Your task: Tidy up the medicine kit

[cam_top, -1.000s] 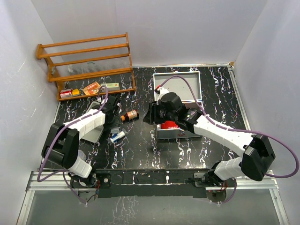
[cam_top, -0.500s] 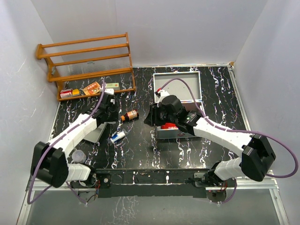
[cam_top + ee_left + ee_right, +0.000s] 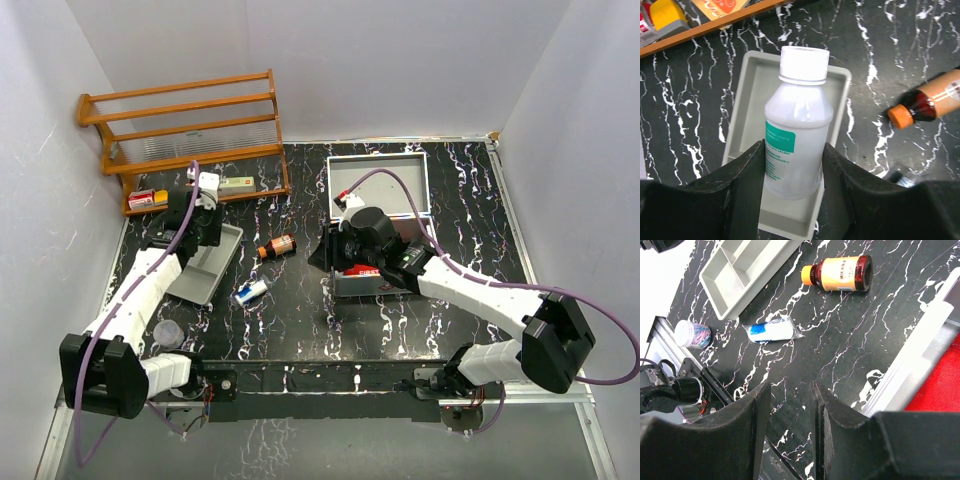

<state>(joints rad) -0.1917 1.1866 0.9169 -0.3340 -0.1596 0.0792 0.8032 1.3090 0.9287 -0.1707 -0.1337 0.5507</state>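
The kit (image 3: 395, 195) sits right of centre in the overhead view. It lies open, with its lid tipped back toward the far wall and a red first-aid pouch showing in the body under the right arm. It looks like thin silver-grey sheet metal: stiff, probably fairly heavy, and smooth enough to slide on the marbled black table (image 3: 300, 320). The hinged lid would likely swing if nudged. A thin wall rim seems the safest place to pinch it. No handle shows from here. The left claw (image 3: 794, 150) is clamped on a white plastic bottle (image 3: 797, 110), a round, glossy one with a ribbed cap and a teal label. It hangs over a shallow grey divided tray (image 3: 837, 80) at the left of the table. The right claw (image 3: 790, 387) has its jaws apart with only table between them, beside the kit's pale edge. A brown glass bottle (image 3: 840, 274) with an orange cap lies on its side mid-table. A crinkly blue-and-white packet (image 3: 772, 331) lies nearer the bases. A slatted wooden rack (image 3: 185, 125) stands upper left.
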